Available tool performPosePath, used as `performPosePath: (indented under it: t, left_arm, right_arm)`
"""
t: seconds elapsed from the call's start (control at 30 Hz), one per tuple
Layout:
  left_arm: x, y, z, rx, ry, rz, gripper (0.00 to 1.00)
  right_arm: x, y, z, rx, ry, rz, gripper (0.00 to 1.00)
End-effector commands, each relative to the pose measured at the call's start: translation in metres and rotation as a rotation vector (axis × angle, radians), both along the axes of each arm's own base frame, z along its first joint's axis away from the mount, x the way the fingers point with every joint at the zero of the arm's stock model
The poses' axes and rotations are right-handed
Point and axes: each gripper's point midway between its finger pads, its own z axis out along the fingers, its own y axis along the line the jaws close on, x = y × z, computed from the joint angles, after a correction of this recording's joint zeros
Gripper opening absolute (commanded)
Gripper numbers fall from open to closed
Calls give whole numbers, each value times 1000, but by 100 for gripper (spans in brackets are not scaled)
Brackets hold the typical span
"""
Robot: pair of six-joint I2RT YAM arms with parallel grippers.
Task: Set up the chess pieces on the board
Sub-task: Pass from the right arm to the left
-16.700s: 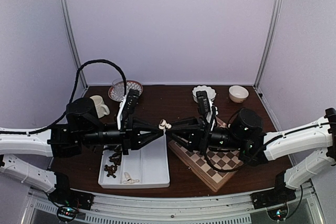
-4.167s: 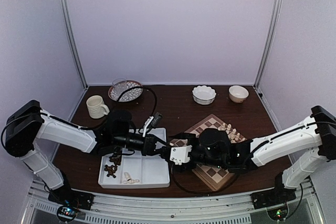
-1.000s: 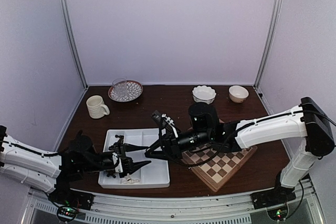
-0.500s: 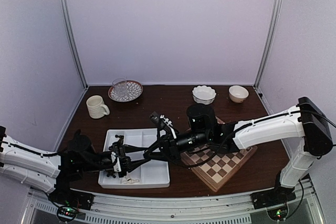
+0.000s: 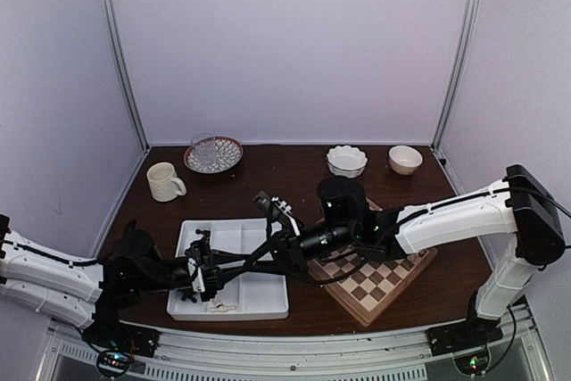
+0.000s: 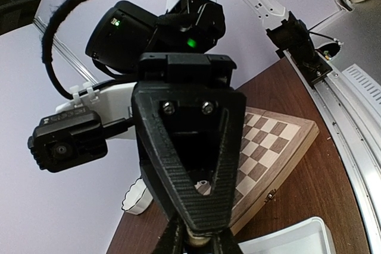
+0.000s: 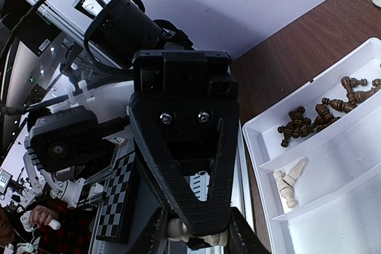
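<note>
Dark wood tabletop (image 5: 285, 176) underneath; my left gripper (image 6: 191, 237) and right gripper (image 7: 195, 231) meet tip to tip above the tray (image 5: 263, 296) at lower left, the left clamped on a pale piece (image 7: 177, 229) that the right is letting go of; the board (image 5: 384, 278) lies right of them, lower centre.

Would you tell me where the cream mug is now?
In the top view, the cream mug stands at the table's left rear, beside the patterned plate.

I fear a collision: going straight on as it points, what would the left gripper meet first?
Probably the right gripper: its fingers face it tip to tip, a pale chess piece between them.
</note>
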Motion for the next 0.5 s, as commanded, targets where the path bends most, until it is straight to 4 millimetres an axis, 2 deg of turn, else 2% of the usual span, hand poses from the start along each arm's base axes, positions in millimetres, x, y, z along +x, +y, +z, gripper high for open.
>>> performPosePath:
  t: [0.0, 0.13, 0.27, 0.47]
  left_arm:
    - [1, -4, 21, -53, 19, -3, 0]
    - [4, -8, 20, -32, 47, 7, 0]
    - [6, -11, 14, -20, 65, 11, 0]
    - [13, -22, 3, 3, 125, 28, 0]
  right_arm:
    - [-3, 5, 21, 87, -63, 18, 40]
    - [-1, -2, 23, 94, -108, -4, 71]
    - [14, -16, 32, 97, -168, -94, 99]
    - [54, -55, 39, 54, -235, -288, 100]
